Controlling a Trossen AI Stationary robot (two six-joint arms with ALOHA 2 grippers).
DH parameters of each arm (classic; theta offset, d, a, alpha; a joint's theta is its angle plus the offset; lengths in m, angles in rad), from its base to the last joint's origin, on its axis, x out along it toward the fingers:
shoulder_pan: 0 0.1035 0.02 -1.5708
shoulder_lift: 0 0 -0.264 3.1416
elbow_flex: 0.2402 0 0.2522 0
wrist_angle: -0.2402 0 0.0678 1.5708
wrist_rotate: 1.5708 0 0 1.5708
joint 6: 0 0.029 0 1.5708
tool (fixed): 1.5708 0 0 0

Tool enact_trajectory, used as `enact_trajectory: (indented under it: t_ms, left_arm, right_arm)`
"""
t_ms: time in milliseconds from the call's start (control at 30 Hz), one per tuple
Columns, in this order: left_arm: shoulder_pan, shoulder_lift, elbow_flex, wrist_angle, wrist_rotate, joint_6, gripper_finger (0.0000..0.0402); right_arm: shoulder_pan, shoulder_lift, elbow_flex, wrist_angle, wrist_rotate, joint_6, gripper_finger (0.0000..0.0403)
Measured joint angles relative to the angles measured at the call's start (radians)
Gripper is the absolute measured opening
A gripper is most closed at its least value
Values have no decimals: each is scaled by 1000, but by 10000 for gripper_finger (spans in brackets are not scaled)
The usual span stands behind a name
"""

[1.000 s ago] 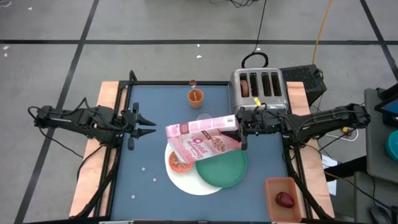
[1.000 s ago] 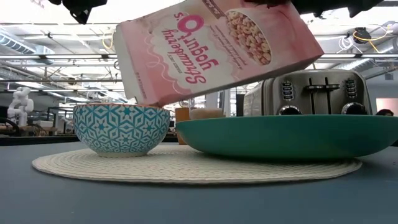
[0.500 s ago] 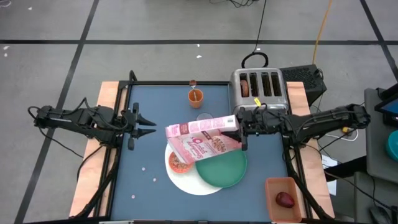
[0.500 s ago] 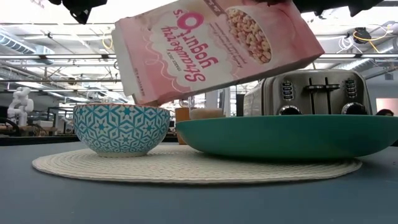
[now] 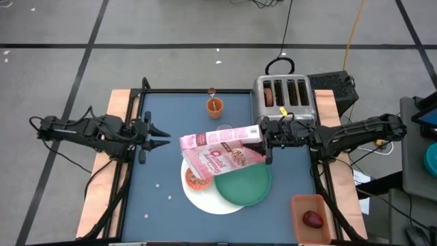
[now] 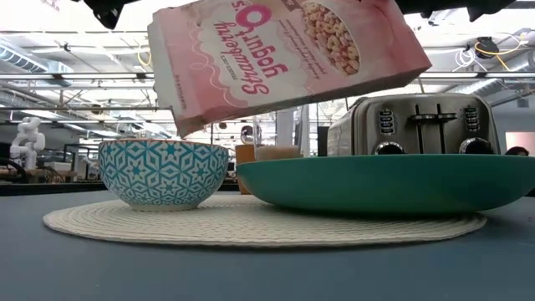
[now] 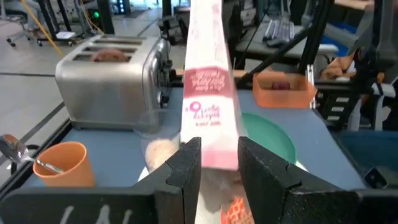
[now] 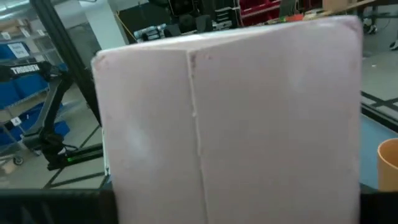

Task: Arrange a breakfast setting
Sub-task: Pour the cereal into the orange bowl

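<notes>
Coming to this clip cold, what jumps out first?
The pink cereal box, held tilted in the air by the right gripper above the small patterned bowl and green plate. Behind them stands the silver toaster; the left gripper waits apart near the table's left edge.

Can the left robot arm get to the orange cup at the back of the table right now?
Probably yes. The left gripper waits at the table's left side holding nothing, and the blue tabletop between it and the orange cup looks bare. The pink cereal box, held by the right gripper, hangs nearer the middle, off that path.
</notes>
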Motion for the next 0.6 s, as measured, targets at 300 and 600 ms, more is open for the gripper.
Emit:
enact_trajectory:
  t_ms: [300,600]
  left_arm:
    - [0,-13,106,-120,-57,-8,113]
    - [0,-16,157,-241,-77,-77,113]
  right_arm:
    - [0,-4,0,103,3,-2,203]
    - [-4,-8,0,204,37,-11,203]
